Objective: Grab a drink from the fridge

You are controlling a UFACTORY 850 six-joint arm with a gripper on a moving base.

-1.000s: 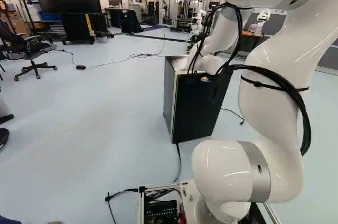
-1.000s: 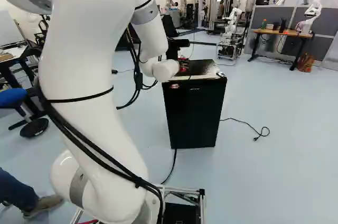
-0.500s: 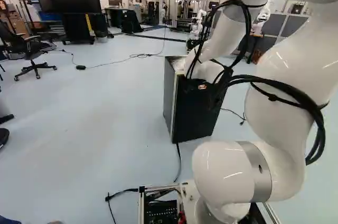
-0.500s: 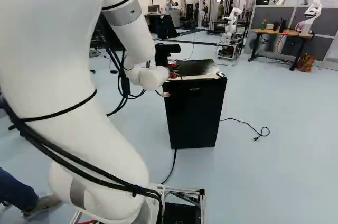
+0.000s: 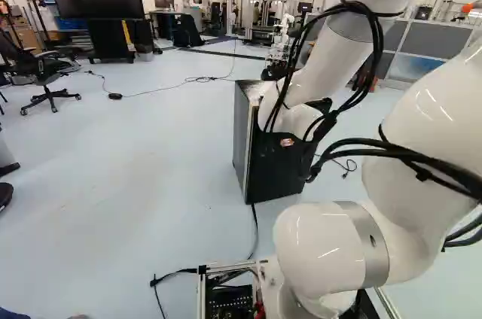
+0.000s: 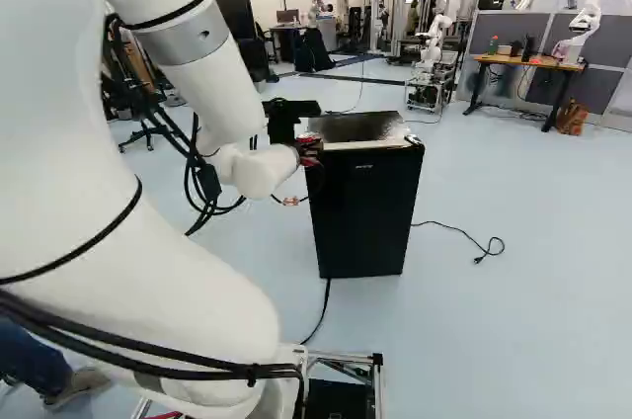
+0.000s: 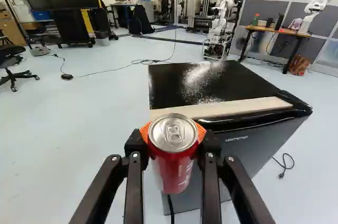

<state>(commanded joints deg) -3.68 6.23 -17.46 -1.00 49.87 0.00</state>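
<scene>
Clearly, my gripper (image 7: pixel 173 138) is closed around a red drink can (image 7: pixel 177 174), one orange pad (image 7: pixel 143 132) pressing each side, with its silver lid facing my wrist camera. The small black fridge (image 7: pixel 245 152) is just ahead of my fingers and to one side, its door apparently shut. I judge the grab itself done; what remains is carrying the can off safely.

The likeliest trouble is a slip: if the can is cold and damp, a quick swing could slide it through my pads. Squeezing harder brings another risk, since thin metal dents easily. Pushing forward or dipping too soon could knock the can against the fridge's top edge. I cannot tell exactly how much room there is. Behind my gripper, cables (image 6: pixel 207 182) loop loosely from my arm (image 6: pixel 227 103) and might snag on a fridge corner.
</scene>
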